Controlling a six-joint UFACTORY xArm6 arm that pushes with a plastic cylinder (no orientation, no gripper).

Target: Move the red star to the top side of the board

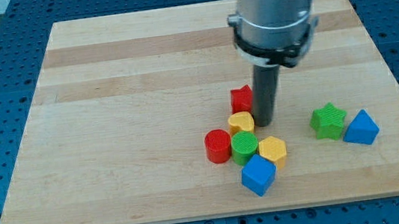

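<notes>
The red star (241, 98) lies just right of the board's middle, partly hidden by my rod. My tip (265, 122) rests on the board right beside the star, at its right and slightly below it, and next to the yellow block (241, 121). Whether the tip touches the star I cannot tell. The wooden board (130, 97) stretches toward the view's top behind the star.
A cluster sits just below the star: a yellow block, a red cylinder (218, 145), a green cylinder (245, 146), a yellow hexagon (272, 150) and a blue cube (258, 175). A green star (328, 120) and a blue triangle (360, 128) lie at the right.
</notes>
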